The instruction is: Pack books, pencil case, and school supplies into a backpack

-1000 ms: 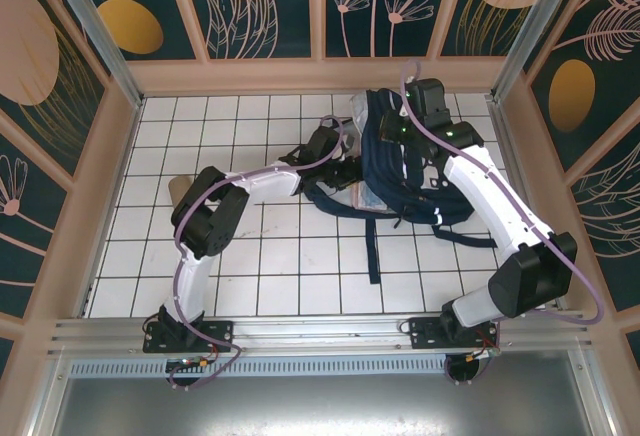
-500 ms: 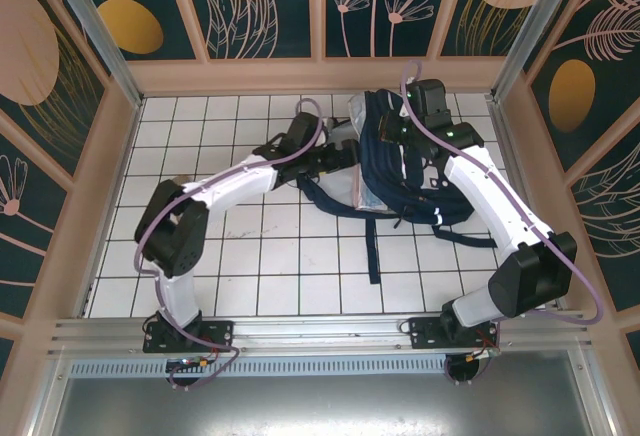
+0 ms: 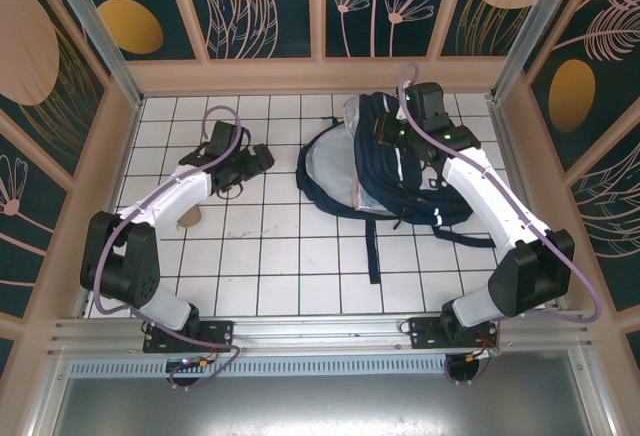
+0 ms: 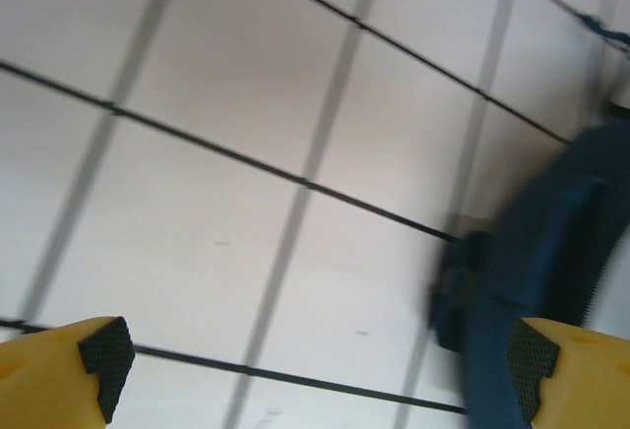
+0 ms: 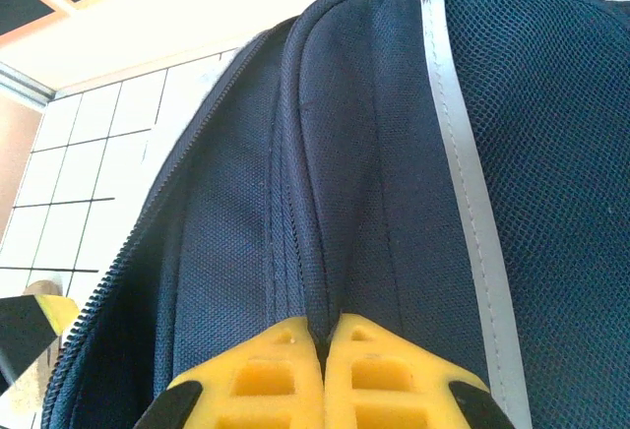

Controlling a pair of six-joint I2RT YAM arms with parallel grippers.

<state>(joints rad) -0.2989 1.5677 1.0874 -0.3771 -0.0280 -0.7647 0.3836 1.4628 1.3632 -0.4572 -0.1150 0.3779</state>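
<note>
The navy-blue backpack (image 3: 420, 171) with white stripes lies at the back right of the tiled table, its main compartment gaping towards the left with a pale inside (image 3: 328, 171). My right gripper (image 3: 396, 132) is above its top edge, shut on a fold of the backpack fabric (image 5: 325, 281) next to a white stripe (image 5: 463, 163). My left gripper (image 3: 243, 161) hangs open over bare tiles to the left of the backpack, with nothing between its yellow fingers (image 4: 89, 360). The backpack's edge (image 4: 551, 252) shows blurred at the right there. The books, pencil case and school supplies are hidden.
A small tan object (image 3: 189, 216) lies on the tiles at the left, below the left forearm. A dark strap (image 3: 372, 246) trails from the backpack towards the near edge. Wooden walls (image 3: 330, 74) enclose the table on three sides.
My left arm has pulled away from the backpack's opening and swung left over the tiles, its jaws spreading wide. The right gripper kept its hold on the backpack.
</note>
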